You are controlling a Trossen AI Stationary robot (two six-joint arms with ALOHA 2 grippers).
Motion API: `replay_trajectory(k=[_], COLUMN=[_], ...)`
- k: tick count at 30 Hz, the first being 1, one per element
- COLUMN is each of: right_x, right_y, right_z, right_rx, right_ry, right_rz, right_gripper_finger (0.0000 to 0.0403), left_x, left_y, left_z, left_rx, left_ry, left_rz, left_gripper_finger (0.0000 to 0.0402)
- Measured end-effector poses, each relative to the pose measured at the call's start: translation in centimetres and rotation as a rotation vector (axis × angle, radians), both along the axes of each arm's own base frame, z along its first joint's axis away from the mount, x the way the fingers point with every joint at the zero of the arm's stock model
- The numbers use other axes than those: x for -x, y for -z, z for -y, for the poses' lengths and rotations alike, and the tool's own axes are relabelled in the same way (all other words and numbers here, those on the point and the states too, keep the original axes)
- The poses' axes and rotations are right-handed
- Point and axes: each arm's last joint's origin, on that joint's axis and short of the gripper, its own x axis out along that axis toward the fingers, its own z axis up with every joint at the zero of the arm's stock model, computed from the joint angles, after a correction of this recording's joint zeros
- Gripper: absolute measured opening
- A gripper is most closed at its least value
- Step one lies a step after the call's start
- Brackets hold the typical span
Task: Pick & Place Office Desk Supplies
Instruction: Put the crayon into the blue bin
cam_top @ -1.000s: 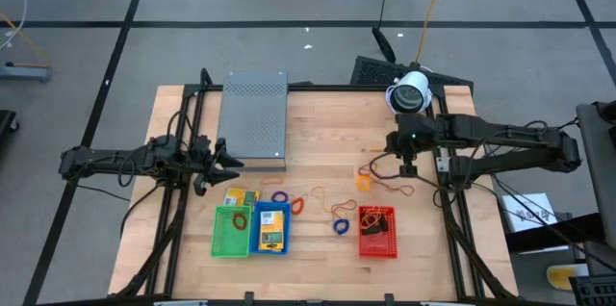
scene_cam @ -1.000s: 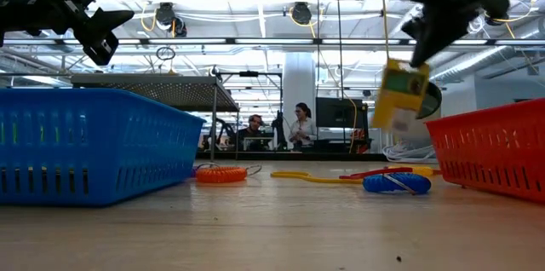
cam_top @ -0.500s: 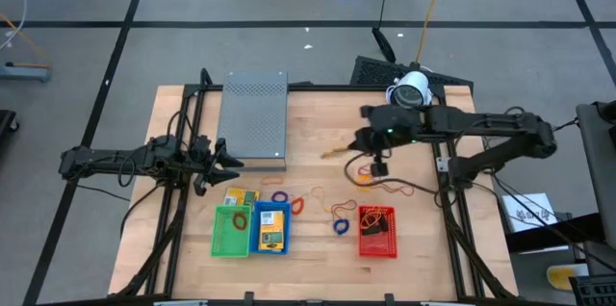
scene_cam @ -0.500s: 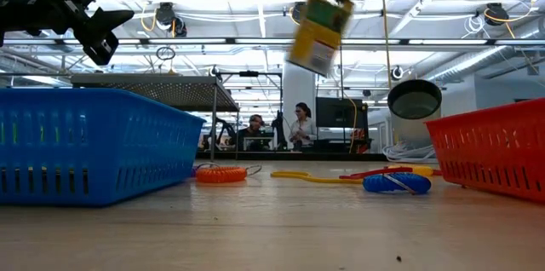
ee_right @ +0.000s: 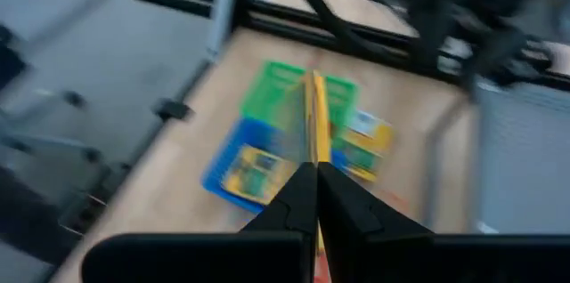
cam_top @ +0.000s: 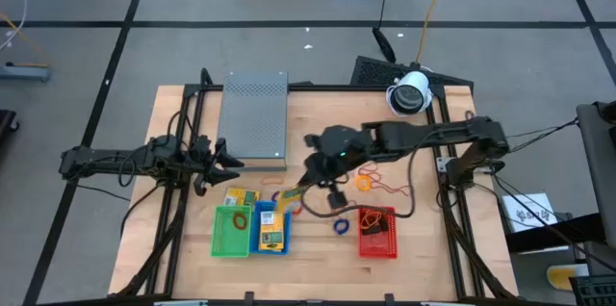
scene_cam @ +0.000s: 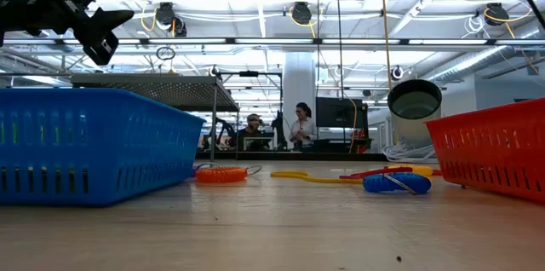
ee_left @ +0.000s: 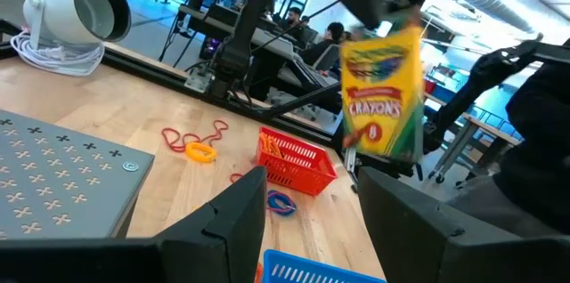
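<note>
My right gripper (cam_top: 306,183) is shut on a yellow crayon packet (ee_left: 385,92) and hangs high over the table, just past the far side of the blue basket (cam_top: 271,229). In the right wrist view the packet (ee_right: 313,114) shows edge-on above the baskets. Another packet lies flat in the blue basket and one (cam_top: 241,197) lies on the table. Rubber bands lie loose on the wood: purple (cam_top: 279,196), red (cam_top: 296,205), blue (cam_top: 341,224), orange (cam_top: 363,182). My left gripper (cam_top: 223,157) waits open by the grey perforated box (cam_top: 255,118). My right gripper pinches the crayon packet at its upper end (ee_left: 396,36) between the two shut fingers (ee_right: 303,198), which come from above and point down. The packet hangs below the fingers, lifted clear of the table and slightly tilted.
A green basket (cam_top: 232,230) stands next to the blue one, and a red basket (cam_top: 377,231) holding dark things stands toward the right. A white lamp-like camera (cam_top: 410,94) sits at the far right. People show in the room beyond the table (scene_cam: 300,124).
My right gripper has swung from the table's right side toward the left and the near edge, carrying the packet. The packet has risen out of the low view and now hangs over the far side of the blue basket. The left arm has kept still.
</note>
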Motion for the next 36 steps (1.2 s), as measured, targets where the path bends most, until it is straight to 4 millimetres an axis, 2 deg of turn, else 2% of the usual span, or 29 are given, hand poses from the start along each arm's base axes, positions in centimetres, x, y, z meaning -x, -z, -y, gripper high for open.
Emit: replay_trajectory(k=[3,8,14,17,27,36], right_x=[-2.3,-5.2,-8.0,-9.1,-11.3,-11.9], right_y=[0.5,2.6,4.6,6.1,10.4,12.3], right_z=[-1.2,-2.9,-4.6,-5.1,-5.1,-4.1], right_rx=[-0.114,-0.286,-0.468,-0.495,-0.519,-0.498], right_ry=[-0.066,-0.161,-0.232,-0.233,-0.182,-0.109], right_rz=[0.005,-0.041,-0.023,-0.019,-0.092,-0.125], right_gripper_finger=[0.0000,0.0000,0.0000,0.0000,0.0000,0.0000], left_x=[0.0,0.0,0.0,0.0,0.0,0.0], left_y=[0.0,0.0,0.0,0.0,0.0,0.0], left_z=[0.0,0.0,0.0,0.0,0.0,0.0], left_rx=[0.000,0.000,0.000,0.000,0.000,0.000], left_ry=[0.000,0.000,0.000,0.000,0.000,0.000], left_rz=[0.000,0.000,0.000,-0.001,-0.001,0.000], left_gripper_finger=[0.0186,0.0186,0.0186,0.0186,0.0186,0.0186])
